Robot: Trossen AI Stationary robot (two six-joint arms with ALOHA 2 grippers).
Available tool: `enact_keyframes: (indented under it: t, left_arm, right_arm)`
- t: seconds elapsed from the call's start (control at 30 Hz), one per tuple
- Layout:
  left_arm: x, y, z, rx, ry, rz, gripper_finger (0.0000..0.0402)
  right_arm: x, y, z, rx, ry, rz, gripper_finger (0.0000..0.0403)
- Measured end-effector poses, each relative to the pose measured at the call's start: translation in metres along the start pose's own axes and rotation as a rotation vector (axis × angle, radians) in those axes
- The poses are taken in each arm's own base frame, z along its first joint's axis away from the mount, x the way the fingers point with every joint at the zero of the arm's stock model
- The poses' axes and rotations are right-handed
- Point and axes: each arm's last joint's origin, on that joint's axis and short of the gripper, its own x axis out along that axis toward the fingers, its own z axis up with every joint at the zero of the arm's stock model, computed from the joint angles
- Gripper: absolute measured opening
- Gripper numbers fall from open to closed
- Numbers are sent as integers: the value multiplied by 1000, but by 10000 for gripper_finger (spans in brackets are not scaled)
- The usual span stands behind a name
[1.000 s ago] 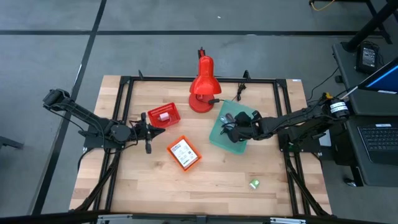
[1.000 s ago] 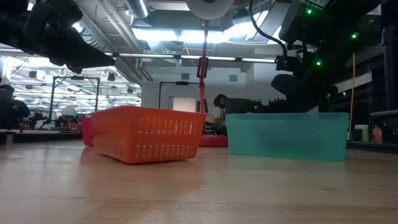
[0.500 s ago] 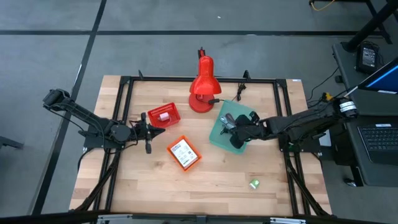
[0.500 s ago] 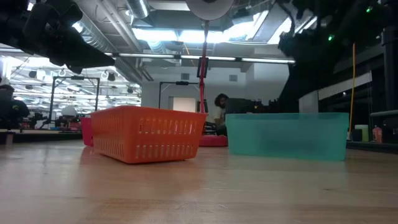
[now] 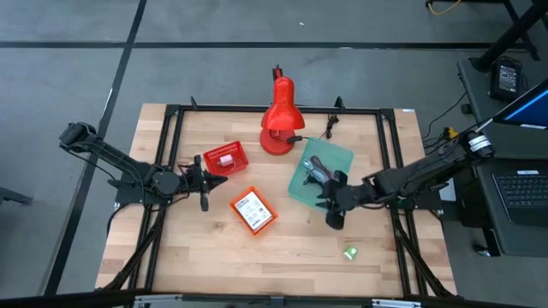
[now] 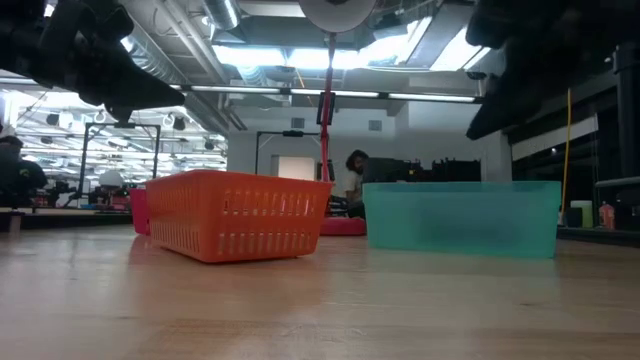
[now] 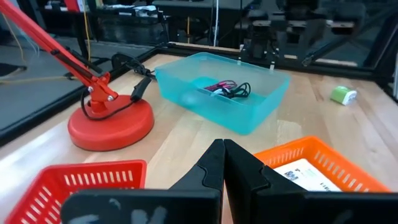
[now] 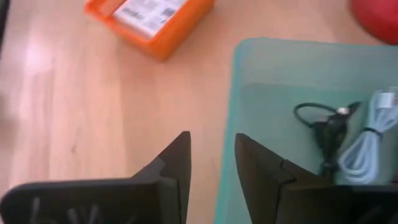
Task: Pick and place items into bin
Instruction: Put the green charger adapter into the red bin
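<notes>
The teal bin (image 5: 323, 174) holds a black coiled cable (image 8: 324, 126) and a pale cable (image 8: 372, 138). My right gripper (image 5: 333, 214) hovers open above the table, just past the bin's near right corner; in its wrist view (image 8: 211, 158) the bin's rim (image 8: 227, 130) runs between the fingers. A white printed card (image 5: 250, 209) lies in the orange basket (image 5: 253, 211). The pink cube (image 5: 226, 158) sits in the red basket (image 5: 225, 159). A small green piece (image 5: 350, 253) lies on the table to the near right. My left gripper (image 5: 204, 190) waits shut beside the red basket.
The big red desk lamp (image 5: 278, 115) stands at the far middle, its cord (image 5: 329, 126) trailing past the bin's far edge. A black frame (image 5: 174, 154) runs around the table top. Bare wood lies along the near edge around the green piece (image 7: 342, 94).
My right gripper has moved from above the teal bin toward the table's near edge, and now hovers over the wood beside the bin's near corner. The cables stay in the bin.
</notes>
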Motion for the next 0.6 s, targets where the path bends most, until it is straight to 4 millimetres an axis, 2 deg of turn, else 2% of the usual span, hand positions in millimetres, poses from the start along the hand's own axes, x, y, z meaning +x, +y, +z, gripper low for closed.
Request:
enact_keyframes:
  t: [0.27,0.5,0.6]
  left_arm:
    - [0,0,0,-12,3,-5,2]
    - [0,0,0,23,3,-7,2]
    - [0,0,0,9,3,-7,2]
  right_arm:
    - [-8,19,-14,-123,65,117,95]
    - [-18,33,-29,-221,145,136,57]
    - [-28,38,-28,-226,220,104,37]
